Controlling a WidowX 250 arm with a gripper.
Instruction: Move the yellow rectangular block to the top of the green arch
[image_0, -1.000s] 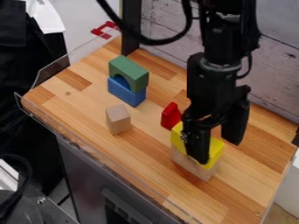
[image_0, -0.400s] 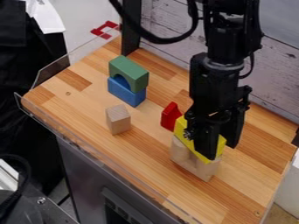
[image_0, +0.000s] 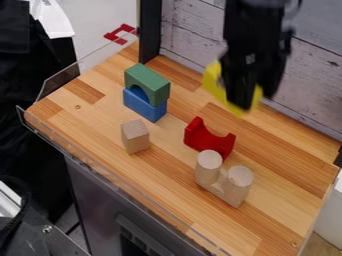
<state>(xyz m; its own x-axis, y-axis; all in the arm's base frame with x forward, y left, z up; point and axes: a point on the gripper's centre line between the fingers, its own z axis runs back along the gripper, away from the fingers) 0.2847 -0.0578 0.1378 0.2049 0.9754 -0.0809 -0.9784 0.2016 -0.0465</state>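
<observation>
We are seeing the gripper (image_0: 255, 95) hanging in the air at the upper right, over the rear part of the table (image_0: 100, 117). It is grasping the yellow block (image_0: 212, 82) between its two fingers, and both are looking blurred to us. The yellow block is poking out on both sides of the fingers, and we are finding it well apart from the arch, out to the right.

The arch (image_0: 148, 84) is green and is standing upright on the blue block (image_0: 142, 107), toward the rear left; nothing is lying on its top. Nearer the front, we are seeing a plain wooden cube (image_0: 135, 136) sitting by itself. To the right of the cube, the red piece (image_0: 208, 139) is resting with its curved hollow facing up. Just in front of that, two pale round posts (image_0: 238, 182) are standing side by side, joined low down; whether they are touching the red piece, we are not managing to tell.
</observation>
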